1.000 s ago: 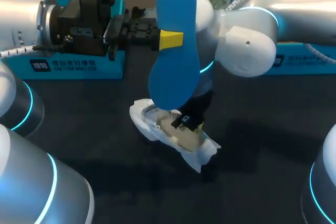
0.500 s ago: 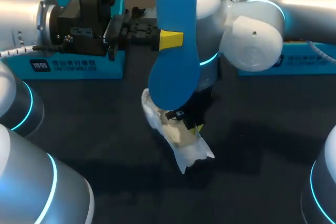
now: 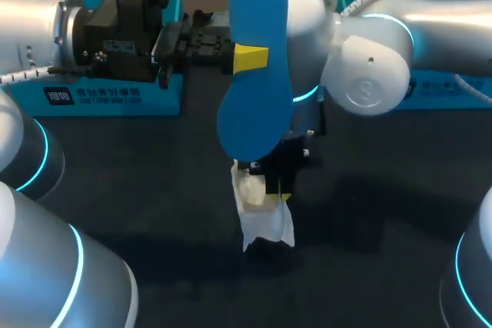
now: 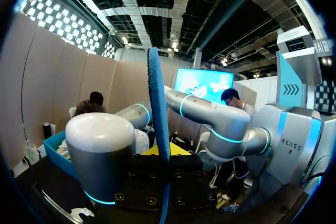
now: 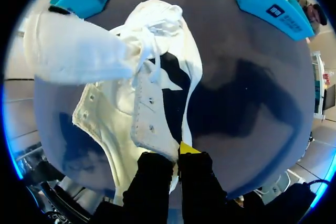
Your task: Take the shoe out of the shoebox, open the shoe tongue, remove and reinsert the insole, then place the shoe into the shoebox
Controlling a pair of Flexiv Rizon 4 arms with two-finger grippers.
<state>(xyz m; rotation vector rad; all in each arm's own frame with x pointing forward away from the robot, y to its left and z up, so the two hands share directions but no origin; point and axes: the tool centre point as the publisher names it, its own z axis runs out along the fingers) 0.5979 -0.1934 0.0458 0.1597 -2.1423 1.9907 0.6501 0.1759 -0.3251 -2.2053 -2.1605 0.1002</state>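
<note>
Holding, left gripper: the left gripper, reaching in from the left side, is clamped on a blue foot-shaped insole. One yellow tip lies flat on the near face and the other finger is behind the insole.
Insole pose: it stands upright on its long axis, high above the dark table, with the broad face toward the head camera. In the left wrist view it runs edge-on straight out from between the fingers.
Right gripper: the right gripper points straight down over the middle of the table, just below the insole's lower end. Its fingers are nearly together, pinching the thin side flap of a white lace-up shoe.
Shoe against right gripper: in the right wrist view the eyelet flap lies between the fingers at the gripper. The rest of the shoe spreads out ahead of them, with its laces bunched at the far end.
Shoe pose: it hangs beneath the gripper with its length pointing down. Whether its lower end touches the table cannot be told.
Boxes: the left teal shoebox sits at the table's far left behind the left gripper. The right teal shoebox sits at the far right behind the right arm. Both are well apart from the shoe.
</note>
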